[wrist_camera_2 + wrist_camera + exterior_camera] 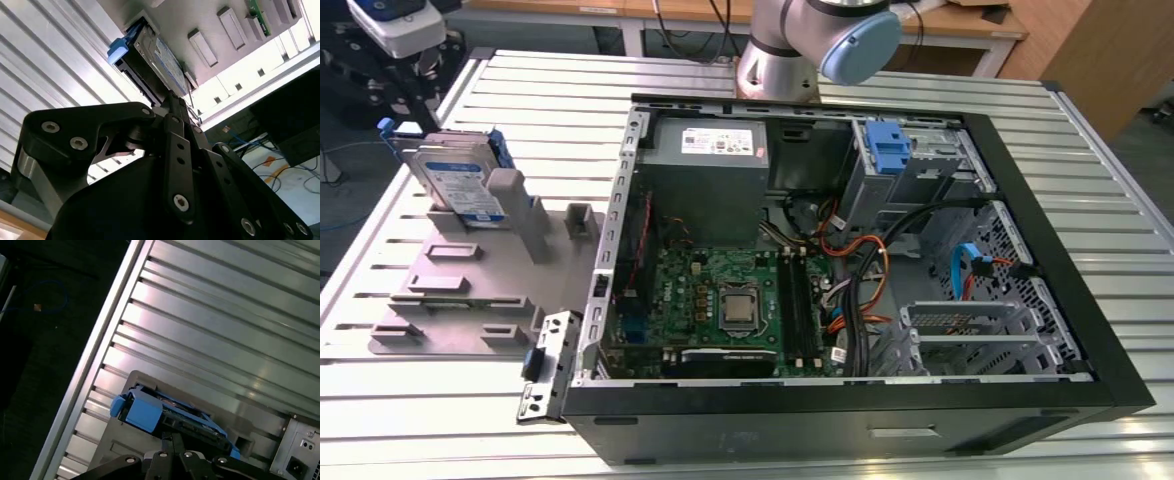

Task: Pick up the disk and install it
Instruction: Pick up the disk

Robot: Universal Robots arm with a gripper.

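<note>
The disk [460, 180] is a silver drive with a blue-and-white label and blue side rails. It stands on edge in a grey holder [467, 290] at the exterior view's left. My gripper [398, 112] hovers above and just beyond the disk's top edge, apart from it. In both wrist views the fingers look shut with nothing between them. The second wrist view has the gripper [172, 97] pointing at the disk [160, 55]. In the first wrist view the disk [170, 412] sits just past the gripper [172, 440].
An open computer case [1107, 330] lies on the slatted metal table [547, 90], showing a motherboard [720, 290], a grey power supply [707, 150] and a blue bracket [887, 150] in the drive bay. The arm's base [781, 50] stands behind the case.
</note>
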